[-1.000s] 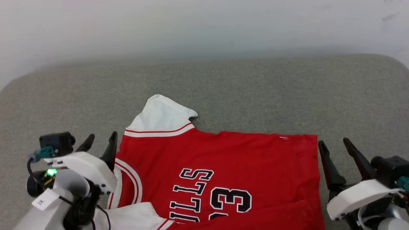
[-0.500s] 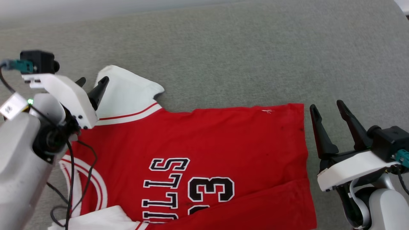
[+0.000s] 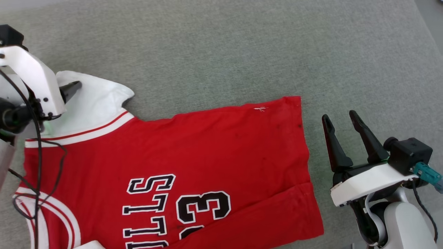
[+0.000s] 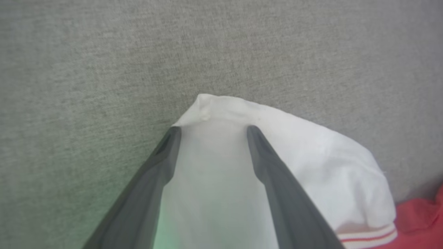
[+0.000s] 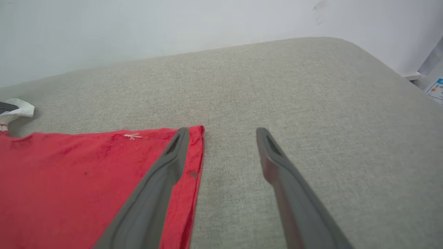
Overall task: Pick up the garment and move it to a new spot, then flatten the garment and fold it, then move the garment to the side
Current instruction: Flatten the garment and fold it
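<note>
The garment [image 3: 207, 145], a red jersey with black "BULLS" and "23" lettering, lies spread flat on the grey cushion [image 3: 225, 52]. Its white sleeve [image 3: 97, 100] points to the far left. My left gripper [image 3: 69, 89] is down at that sleeve; in the left wrist view its open fingers straddle the sleeve [image 4: 304, 159] near its tip, the left gripper [image 4: 213, 129] holding nothing. My right gripper [image 3: 339, 117] stands open just right of the red hem. In the right wrist view the right gripper [image 5: 223, 131] has its left finger over the hem corner of the garment [image 5: 69, 180].
A pale wall [image 5: 173, 24] runs behind the cushion [image 5: 311, 103]. The cushion's rounded right edge falls away at the far right, where a small printed label [image 5: 436, 90] shows. Bare grey fabric stretches beyond and right of the jersey.
The head camera has tilted down and shifted. My left gripper has travelled forward from beside the collar down to the white sleeve. The right gripper stays by the hem, still open.
</note>
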Controlling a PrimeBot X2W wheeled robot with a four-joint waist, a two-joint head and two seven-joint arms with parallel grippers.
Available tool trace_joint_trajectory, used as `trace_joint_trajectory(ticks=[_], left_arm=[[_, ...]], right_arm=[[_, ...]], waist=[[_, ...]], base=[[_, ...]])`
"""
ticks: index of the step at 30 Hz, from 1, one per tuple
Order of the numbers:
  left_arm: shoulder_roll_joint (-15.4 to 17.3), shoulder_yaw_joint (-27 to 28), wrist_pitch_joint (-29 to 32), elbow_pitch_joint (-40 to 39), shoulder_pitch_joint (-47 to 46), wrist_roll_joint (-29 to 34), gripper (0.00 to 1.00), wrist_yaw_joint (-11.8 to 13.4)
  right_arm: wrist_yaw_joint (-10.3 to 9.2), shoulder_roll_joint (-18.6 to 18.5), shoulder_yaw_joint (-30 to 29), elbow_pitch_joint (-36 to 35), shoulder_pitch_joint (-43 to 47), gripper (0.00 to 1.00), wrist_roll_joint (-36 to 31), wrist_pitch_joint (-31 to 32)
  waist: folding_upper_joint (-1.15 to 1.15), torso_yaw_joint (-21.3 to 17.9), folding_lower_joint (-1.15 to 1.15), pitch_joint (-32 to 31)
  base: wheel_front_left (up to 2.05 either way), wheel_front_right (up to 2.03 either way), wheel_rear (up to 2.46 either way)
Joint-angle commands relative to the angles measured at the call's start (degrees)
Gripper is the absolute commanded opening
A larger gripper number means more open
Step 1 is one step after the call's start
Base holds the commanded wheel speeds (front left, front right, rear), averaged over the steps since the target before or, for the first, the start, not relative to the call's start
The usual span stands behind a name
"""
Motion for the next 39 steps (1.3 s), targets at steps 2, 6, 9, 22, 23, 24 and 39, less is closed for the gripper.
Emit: trace_joint_trajectory(ticks=[2,6,9,22,23,24,39], left_arm=[[0.28,-3.19,5.34,2.4,1.83,0.87,1.0,0.91],[-0.87,-4.66,9.49,2.93,3.32,-0.28,0.0,1.19],[-1.36,-4.65,8.46,2.42,3.21,-0.25,0.0,0.82],[-2.83,-1.95,-1.96,-1.84,-1.39,1.44,0.0,-1.83],[-3.07,-1.97,-2.48,-2.39,-1.74,1.68,0.0,-2.11],[-3.45,-2.19,-2.92,-2.99,-2.01,1.93,0.0,-2.34],[-4.78,-2.76,-8.01,-10.75,-1.53,3.76,0.0,-3.03]], right_arm=[[-0.05,0.34,-0.04,1.04,-0.78,1.0,0.95,-0.58],[-0.05,0.39,0.06,2.08,-1.27,1.0,2.46,-0.73],[-0.05,0.39,0.35,2.47,-1.71,1.0,3.34,-0.43],[-0.05,-8.62,2.55,10.12,-8.53,1.0,11.98,14.66],[-0.05,-9.76,3.26,10.79,-9.46,1.0,12.88,16.75],[-0.05,-10.88,3.85,11.27,-10.33,1.0,13.86,18.68],[-0.03,-16.49,14.07,19.3,-20.56,0.95,20.29,39.68]], waist=[[0.0,-0.78,-0.01,0.75],[0.0,-1.0,-0.01,1.08],[0.0,-0.95,-0.01,1.2],[0.0,3.18,-0.01,-1.76],[0.0,3.74,-0.01,-1.85],[0.0,4.49,-0.01,-1.96],[0.0,11.34,-0.01,-0.04]], base=[[0.0,0.0,0.0],[0.0,0.0,0.0],[0.0,0.0,0.0],[0.0,0.0,0.0],[0.0,0.0,0.0],[0.0,0.0,0.0],[0.0,0.0,0.0]])
